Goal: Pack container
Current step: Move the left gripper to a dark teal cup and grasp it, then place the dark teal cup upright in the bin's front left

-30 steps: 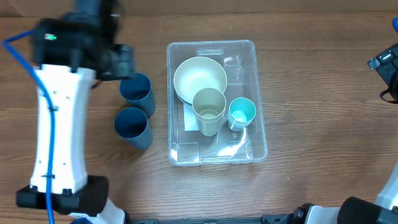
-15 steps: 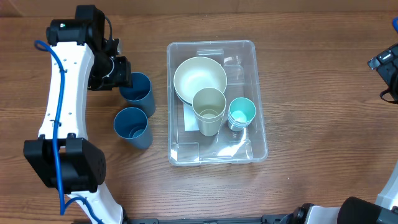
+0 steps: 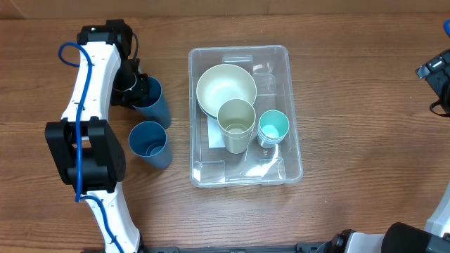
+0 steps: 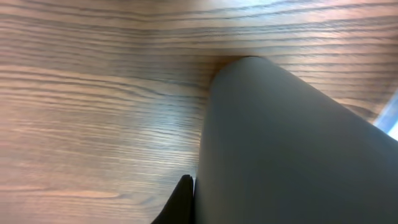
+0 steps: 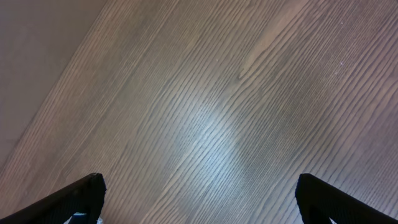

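Note:
The container (image 3: pixel 290 166), a clear rectangular bin, sits mid-table and holds a cream bowl (image 3: pixel 226 88), a beige cup (image 3: pixel 236 124) and a teal cup (image 3: pixel 273 127). Left of it stand two dark blue cups. My left gripper (image 3: pixel 140 92) is shut on the rim of the farther blue cup (image 3: pixel 156 107). In the left wrist view that cup's wall (image 4: pixel 292 143) fills the right side, with one black finger (image 4: pixel 183 202) pressed against it. The nearer blue cup (image 3: pixel 149 143) stands free. My right gripper (image 5: pixel 202 196) hangs open over bare wood at the far right.
The left arm's white link (image 3: pixel 90 77) runs from the front left up to the blue cups. The right arm (image 3: pixel 436 76) shows only at the right table edge. Wooden tabletop (image 3: pixel 365 126) lies between the bin and the right arm.
The left arm swung in and its jaws closed on the farther blue cup's rim. The bin, its contents and the right arm stayed put.

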`<state>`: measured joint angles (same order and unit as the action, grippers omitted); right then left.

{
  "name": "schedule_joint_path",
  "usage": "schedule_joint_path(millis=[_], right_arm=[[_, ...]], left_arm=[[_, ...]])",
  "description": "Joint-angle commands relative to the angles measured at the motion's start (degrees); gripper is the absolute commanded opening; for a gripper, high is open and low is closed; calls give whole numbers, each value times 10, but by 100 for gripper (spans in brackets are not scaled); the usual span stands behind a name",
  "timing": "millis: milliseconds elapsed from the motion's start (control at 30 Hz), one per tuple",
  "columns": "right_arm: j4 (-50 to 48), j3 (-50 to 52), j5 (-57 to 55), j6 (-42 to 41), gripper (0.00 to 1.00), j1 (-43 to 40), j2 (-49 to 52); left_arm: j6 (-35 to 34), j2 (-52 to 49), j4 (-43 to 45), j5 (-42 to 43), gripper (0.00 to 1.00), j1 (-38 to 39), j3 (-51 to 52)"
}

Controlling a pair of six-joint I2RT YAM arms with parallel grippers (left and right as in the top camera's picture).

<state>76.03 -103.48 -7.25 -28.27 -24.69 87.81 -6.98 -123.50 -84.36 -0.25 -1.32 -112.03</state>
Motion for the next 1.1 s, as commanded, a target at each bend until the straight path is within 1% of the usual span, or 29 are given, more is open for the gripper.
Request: schedule_joint_path(millis=[0,67,200,333,400,433,500,567,667,767,867,1067], right_arm=[[-3,-2,0,-1,100,1,0],[-3,-2,0,-1,100,1,0],[-3,-2,0,-1,100,1,0],[-3,-2,0,-1,100,1,0],[-3,-2,0,-1,100,1,0],[-3,-2,0,-1,100,1,0],[-3,-2,0,-1,100,1,0],[-3,-2,0,-1,100,1,0],[-3,-2,0,-1,100,1,0],[-3,-2,0,-1,100,1,0],[-3,-2,0,-1,100,1,0],[-3,-2,0,-1,100,1,0]], left_arm=[[-33,56,-22,-54,4,-16,-58],[-46,90,-39,-64,4,-17,-99],[-46,164,-58,-61,4,-6,-168],[-41,231,-93,-54,4,23,-195],[-35,263,-125,-24,4,53,-194],[-21,274,-125,3,4,67,-189],[-17,290,-125,49,4,112,-183],[-18,298,-125,63,4,155,-160],[-25,304,-125,56,4,207,-92],[-35,304,-124,53,4,230,-31],[-48,304,-119,27,4,247,23],[-55,303,-87,28,4,287,70]])
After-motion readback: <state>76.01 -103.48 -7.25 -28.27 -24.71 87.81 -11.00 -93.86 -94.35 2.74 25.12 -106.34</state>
